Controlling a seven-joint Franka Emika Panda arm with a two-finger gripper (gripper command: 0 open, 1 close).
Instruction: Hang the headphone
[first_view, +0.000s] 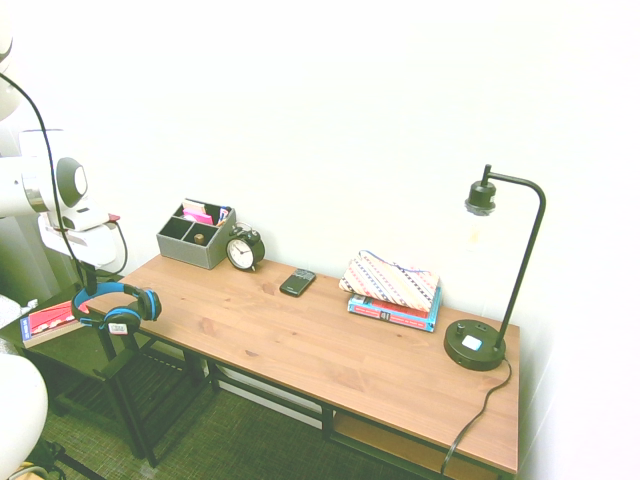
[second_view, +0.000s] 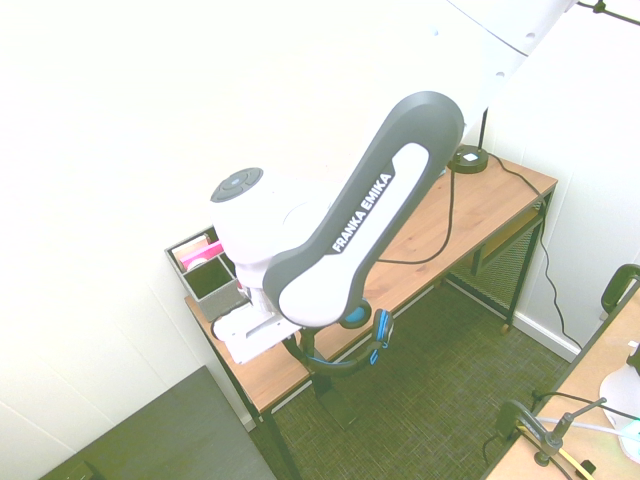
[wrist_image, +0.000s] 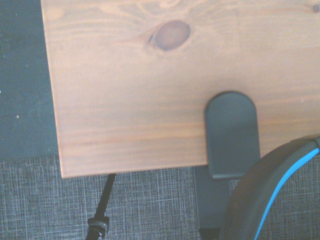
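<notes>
Headphone (first_view: 117, 303) hangs at the left end of the tabletop (first_view: 330, 350), just off its edge, blue band on top and both cups below. The hand (first_view: 88, 283) comes straight down onto the band and is clenched on the headphone. In the wrist view the band with its blue lining lies beside a dark rounded clamp (wrist_image: 231, 134) fixed over the tabletop's edge. Farther along stand an organizer (first_view: 195, 235), clock (first_view: 244, 249), phone (first_view: 297, 282), books (first_view: 394, 308) and lamp (first_view: 490, 290).
</notes>
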